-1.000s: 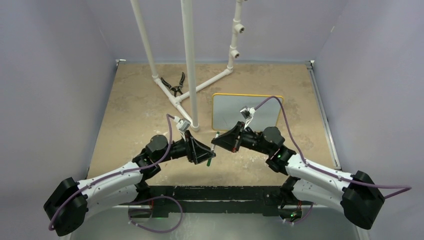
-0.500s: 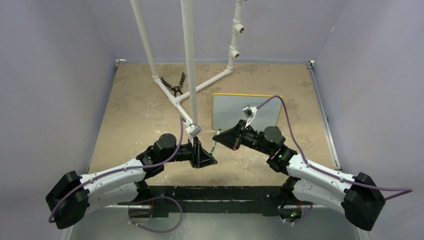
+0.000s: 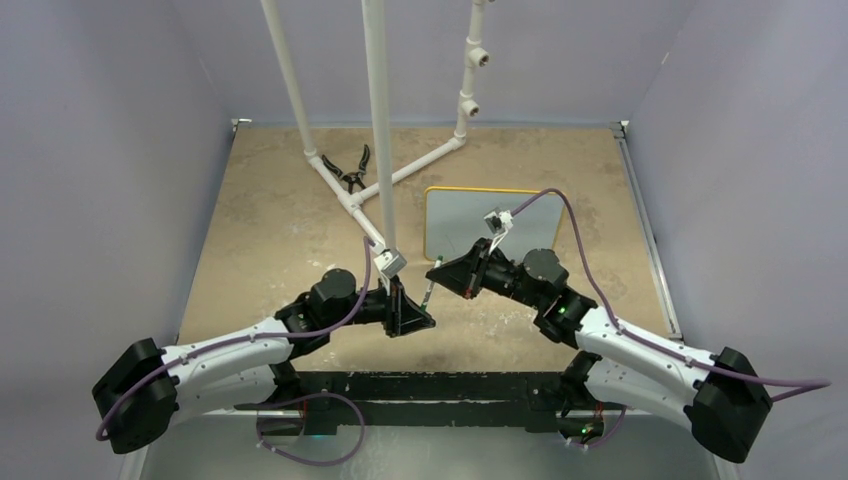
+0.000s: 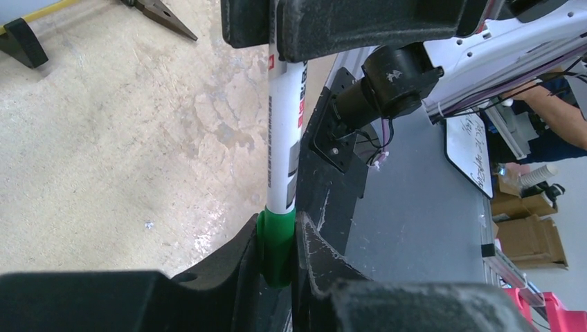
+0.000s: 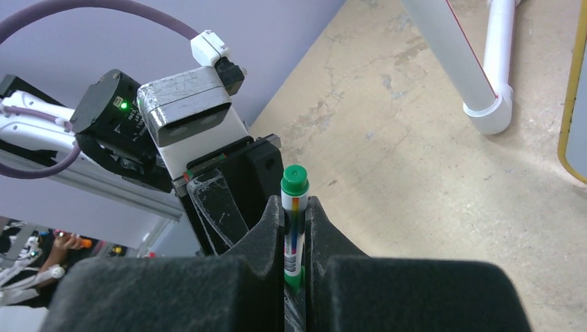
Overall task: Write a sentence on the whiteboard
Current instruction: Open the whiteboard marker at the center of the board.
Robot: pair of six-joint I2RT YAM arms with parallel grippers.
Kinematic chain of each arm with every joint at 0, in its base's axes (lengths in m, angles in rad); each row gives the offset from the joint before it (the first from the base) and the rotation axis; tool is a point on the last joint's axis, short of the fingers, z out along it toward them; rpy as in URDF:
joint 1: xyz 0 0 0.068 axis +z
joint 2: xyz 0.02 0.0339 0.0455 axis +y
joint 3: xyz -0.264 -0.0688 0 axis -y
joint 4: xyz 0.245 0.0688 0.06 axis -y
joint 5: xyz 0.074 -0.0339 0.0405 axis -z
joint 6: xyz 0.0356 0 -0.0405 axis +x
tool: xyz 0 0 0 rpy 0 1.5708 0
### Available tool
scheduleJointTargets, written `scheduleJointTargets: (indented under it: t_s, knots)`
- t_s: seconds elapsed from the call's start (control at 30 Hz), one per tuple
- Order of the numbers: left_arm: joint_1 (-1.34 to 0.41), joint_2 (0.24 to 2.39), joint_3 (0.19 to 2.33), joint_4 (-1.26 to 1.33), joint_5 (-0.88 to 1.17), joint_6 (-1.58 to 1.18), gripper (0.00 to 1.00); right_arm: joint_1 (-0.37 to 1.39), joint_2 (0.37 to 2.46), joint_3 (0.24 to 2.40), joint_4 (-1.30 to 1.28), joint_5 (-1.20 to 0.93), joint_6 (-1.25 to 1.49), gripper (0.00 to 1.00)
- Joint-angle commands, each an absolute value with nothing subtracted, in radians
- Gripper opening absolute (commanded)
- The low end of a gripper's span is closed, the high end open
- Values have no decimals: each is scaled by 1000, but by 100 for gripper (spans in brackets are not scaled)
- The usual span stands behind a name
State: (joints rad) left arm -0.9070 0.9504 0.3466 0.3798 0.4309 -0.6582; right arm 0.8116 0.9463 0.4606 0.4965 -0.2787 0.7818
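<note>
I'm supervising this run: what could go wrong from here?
Both grippers clamp one marker: the left gripper on its green end, the right gripper on the barrel. Uneven pulling could drop it. The left gripper sits beside the white pipe; a swing toward the whiteboard could strike it.

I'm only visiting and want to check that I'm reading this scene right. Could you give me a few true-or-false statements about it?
1. Both grippers hold the same marker. True: the left gripper pinches the green end of the marker, and the right gripper pinches its barrel.
2. The marker is touching the whiteboard. False: it is held clear of the whiteboard, nearer the arms.
3. Pliers lie by the white pipe frame. True.
4. The whiteboard already shows writing. False: the part of its face that shows looks blank.
5. The whiteboard lies on the left arm's side. False: it lies on the right arm's side.
</note>
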Motion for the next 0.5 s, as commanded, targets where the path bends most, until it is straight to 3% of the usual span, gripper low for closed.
scheduleJointTargets:
  t_s: [0.0, 0.47]
  knots:
    - [-925, 929, 306, 372, 386, -605, 0, 812, 895, 586, 388, -231, 694, 0]
    - [-925, 933, 260, 397, 376, -596, 0, 717, 819, 722, 167, -172, 575, 0]
